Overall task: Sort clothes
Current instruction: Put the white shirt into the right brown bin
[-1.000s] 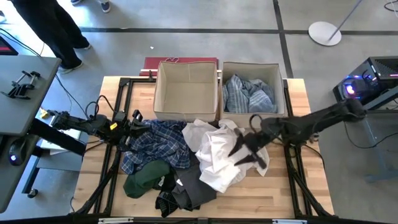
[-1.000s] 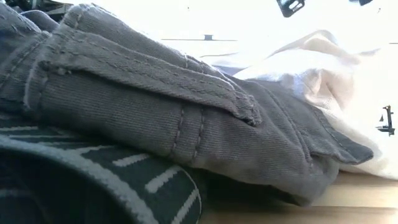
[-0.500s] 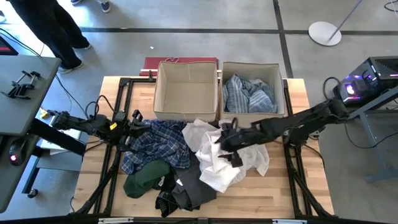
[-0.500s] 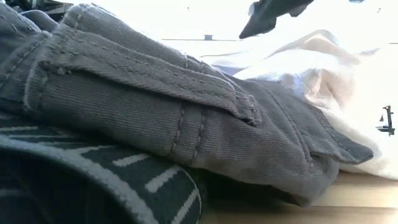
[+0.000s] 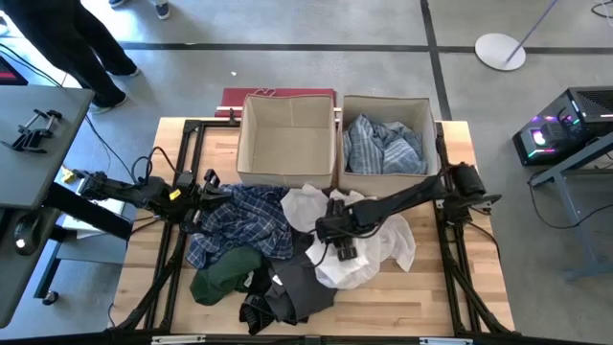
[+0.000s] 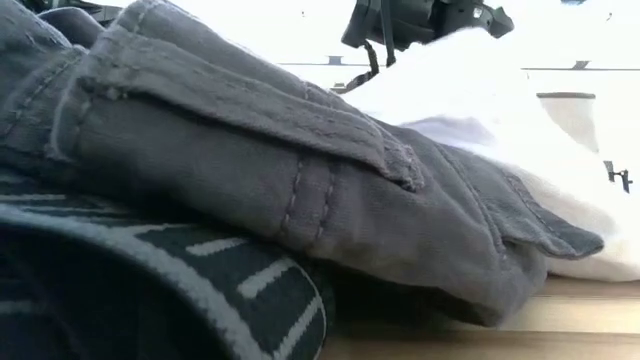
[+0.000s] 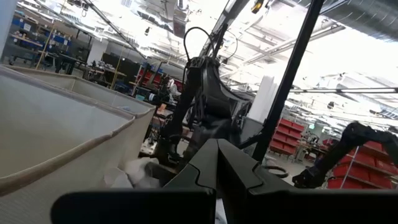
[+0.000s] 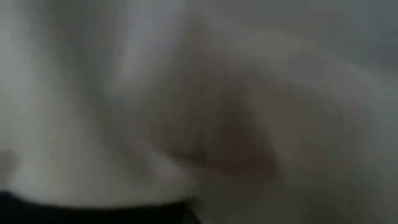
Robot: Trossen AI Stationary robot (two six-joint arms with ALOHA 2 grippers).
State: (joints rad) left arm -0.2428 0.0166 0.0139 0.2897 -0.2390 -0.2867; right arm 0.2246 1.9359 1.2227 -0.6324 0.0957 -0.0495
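Observation:
A heap of clothes lies mid-table: a white shirt (image 5: 369, 257), a blue plaid shirt (image 5: 244, 216), a dark green piece (image 5: 222, 276) and a black-grey piece (image 5: 287, 299). In the low view the grey piece (image 6: 250, 180) fills the front, with the white shirt (image 6: 480, 110) behind. A blue-grey striped shirt (image 5: 383, 144) lies in the right beige box. My right gripper (image 5: 333, 232) is down on the white shirt, whose cloth fills the right wrist view (image 8: 199, 112). My left gripper (image 5: 207, 188) is shut (image 7: 217, 163) at the plaid shirt's left edge.
Two beige fabric boxes stand at the table's far edge: the left one (image 5: 287, 174) holds nothing, the right one (image 5: 433, 144) holds the striped shirt. A red flat thing (image 5: 278, 94) lies behind the left box. A person's legs (image 5: 77, 48) stand beyond the table's far left corner.
My right gripper has gone toward the table's left edge and down onto the white shirt. The shirt has bunched up under it and risen higher in the low view.

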